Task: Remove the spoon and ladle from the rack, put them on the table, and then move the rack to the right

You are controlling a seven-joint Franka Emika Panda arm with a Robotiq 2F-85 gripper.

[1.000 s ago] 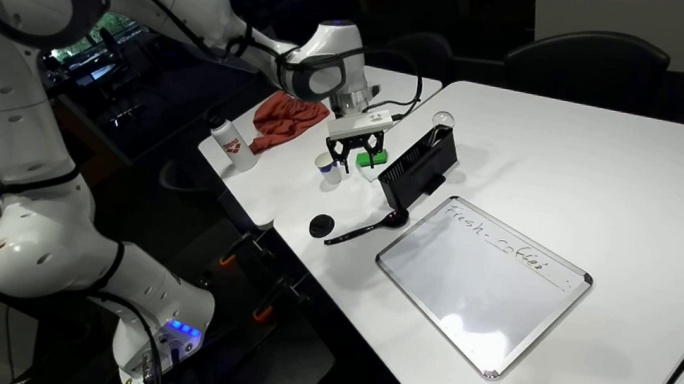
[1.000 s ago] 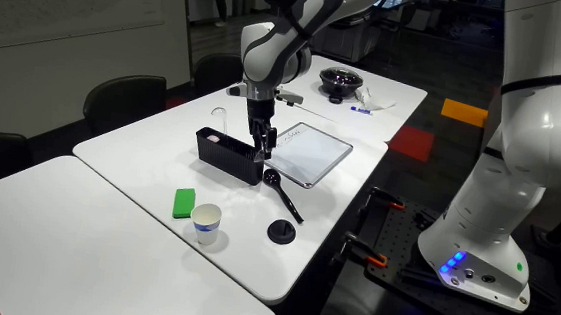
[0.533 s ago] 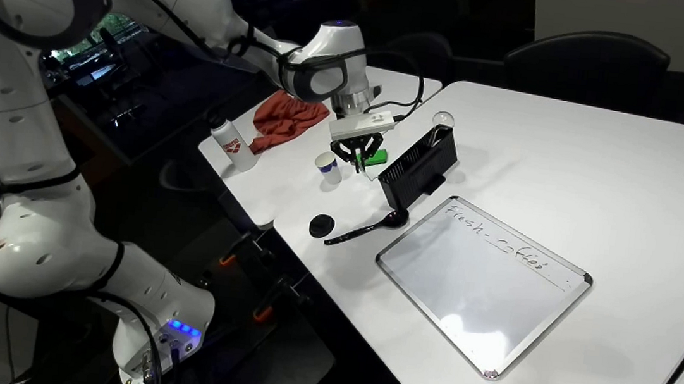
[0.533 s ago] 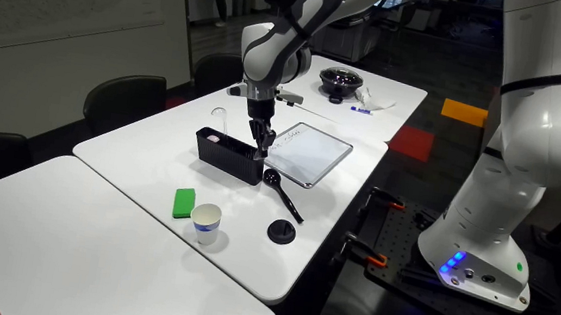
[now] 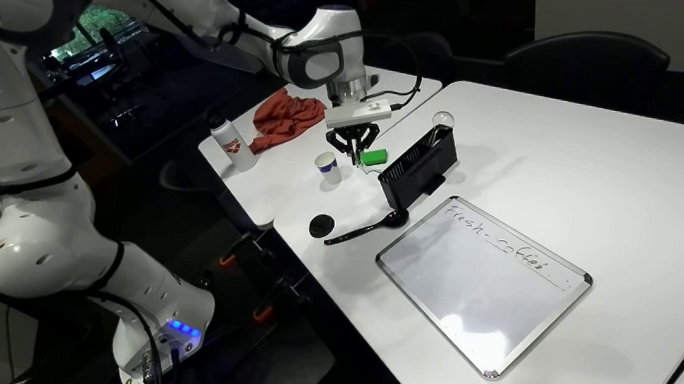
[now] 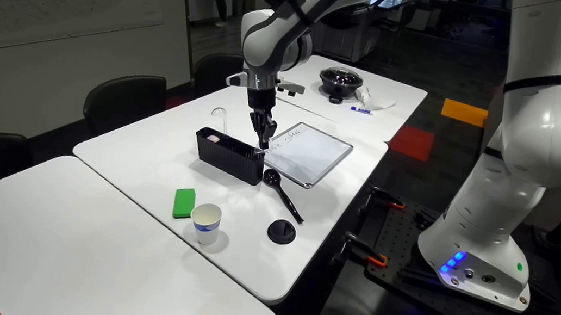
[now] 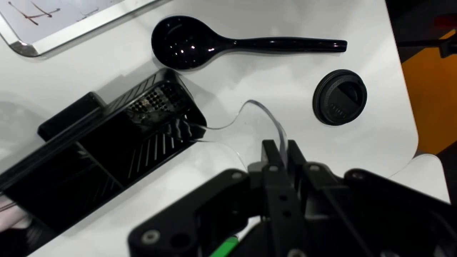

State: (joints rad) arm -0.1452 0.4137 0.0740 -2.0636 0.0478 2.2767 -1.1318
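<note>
The black rack [image 5: 425, 176] stands on the white table [image 6: 158, 168]. Beside its near end the black ladle [image 7: 185, 44] lies flat. A see-through utensil [image 6: 220, 113] with a rounded end sticks up from the rack's far part. Another see-through utensil [image 7: 264, 116] flares out of the near end, its lower part inside the rack. My gripper [image 7: 281, 144] is shut on this one's edge, just above the rack. Which of these two is the spoon I cannot tell. In both exterior views the gripper [image 5: 355, 160] hangs over that end.
A whiteboard [image 5: 485, 283] lies close to the rack. Near the ladle's handle is a black lid [image 7: 340, 98]. A paper cup [image 6: 206, 222] and a green block [image 6: 184, 203] sit by the table seam. Further off are a bottle [image 5: 234, 147] and red cloth [image 5: 289, 116].
My gripper's jaws have closed onto the near see-through utensil. After that the arm has risen slightly, and the utensil's upper part has come up with it.
</note>
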